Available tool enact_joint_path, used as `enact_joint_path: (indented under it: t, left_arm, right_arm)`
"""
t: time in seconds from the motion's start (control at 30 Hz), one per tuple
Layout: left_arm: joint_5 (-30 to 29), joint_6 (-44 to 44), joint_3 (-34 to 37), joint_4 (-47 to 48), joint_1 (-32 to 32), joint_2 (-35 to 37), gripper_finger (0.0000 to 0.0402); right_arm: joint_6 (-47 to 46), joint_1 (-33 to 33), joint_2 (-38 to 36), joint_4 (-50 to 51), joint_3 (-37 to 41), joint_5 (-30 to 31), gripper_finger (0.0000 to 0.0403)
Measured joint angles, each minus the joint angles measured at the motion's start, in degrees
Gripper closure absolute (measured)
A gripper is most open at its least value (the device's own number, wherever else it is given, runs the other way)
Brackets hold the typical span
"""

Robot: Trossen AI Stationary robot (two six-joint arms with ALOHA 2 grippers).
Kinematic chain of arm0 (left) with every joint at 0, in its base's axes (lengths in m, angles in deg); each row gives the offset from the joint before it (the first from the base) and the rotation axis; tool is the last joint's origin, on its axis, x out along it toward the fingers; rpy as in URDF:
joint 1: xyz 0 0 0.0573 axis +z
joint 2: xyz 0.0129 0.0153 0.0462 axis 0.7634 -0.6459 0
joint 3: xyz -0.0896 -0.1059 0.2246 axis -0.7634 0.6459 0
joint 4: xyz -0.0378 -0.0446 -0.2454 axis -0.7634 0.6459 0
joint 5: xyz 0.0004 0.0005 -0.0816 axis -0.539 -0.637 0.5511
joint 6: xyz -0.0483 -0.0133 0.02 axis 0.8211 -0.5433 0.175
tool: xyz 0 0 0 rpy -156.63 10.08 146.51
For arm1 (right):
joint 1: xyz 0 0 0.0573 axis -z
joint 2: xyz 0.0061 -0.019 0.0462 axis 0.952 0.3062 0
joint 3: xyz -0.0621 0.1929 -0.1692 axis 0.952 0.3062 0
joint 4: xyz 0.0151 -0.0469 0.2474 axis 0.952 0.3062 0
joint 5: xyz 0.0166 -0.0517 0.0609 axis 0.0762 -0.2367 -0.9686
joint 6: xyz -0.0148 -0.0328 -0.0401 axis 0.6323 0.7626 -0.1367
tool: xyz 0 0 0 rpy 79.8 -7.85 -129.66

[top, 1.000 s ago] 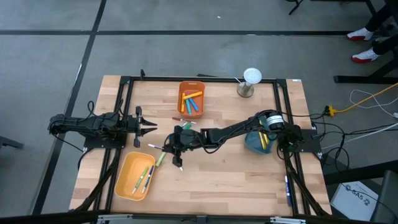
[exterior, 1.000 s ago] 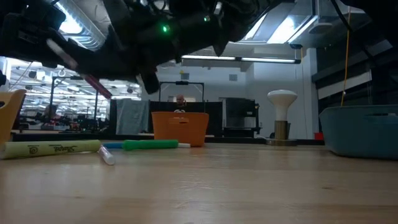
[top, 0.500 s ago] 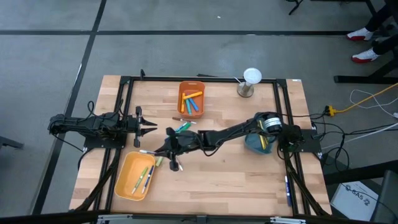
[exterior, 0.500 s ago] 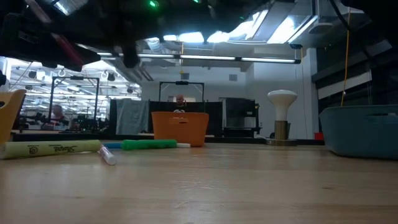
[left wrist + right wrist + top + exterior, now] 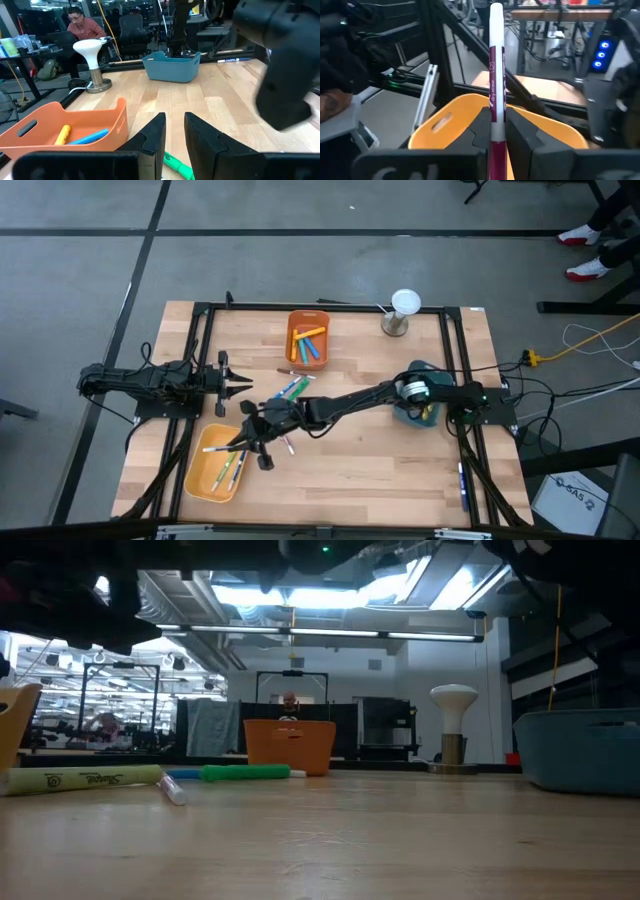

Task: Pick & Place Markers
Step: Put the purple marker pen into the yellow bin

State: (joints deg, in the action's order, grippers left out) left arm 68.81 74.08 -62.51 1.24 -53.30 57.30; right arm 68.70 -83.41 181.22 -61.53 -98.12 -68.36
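Overhead, right gripper (image 5: 496,131) clenches a marker (image 5: 496,75) above the yellow bin (image 5: 455,117).

Grey floor (image 5: 90,260) crossed by dark lines surrounds the wooden worktop (image 5: 380,470). Long ceiling lights (image 5: 330,595) glow overhead. A person (image 5: 82,25) sits at a desk behind, near office chairs (image 5: 130,22). A yellow cable (image 5: 585,340) trails across the floor.

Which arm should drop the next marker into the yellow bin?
Right. Its end effector already grips a marker right beside the yellow bin; the left end effector holds nothing.
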Motion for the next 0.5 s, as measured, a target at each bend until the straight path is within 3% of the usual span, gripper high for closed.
enact_joint_path:
  t: [0.5]
  left_arm:
    - [0.0, 0.0, 0.0, 0.0, 0.0, 0.0, 0.0335]
  right_arm:
    - [-0.6, 0.7, 5.5, -5.7, -2.8, -0.4, 0.0362]
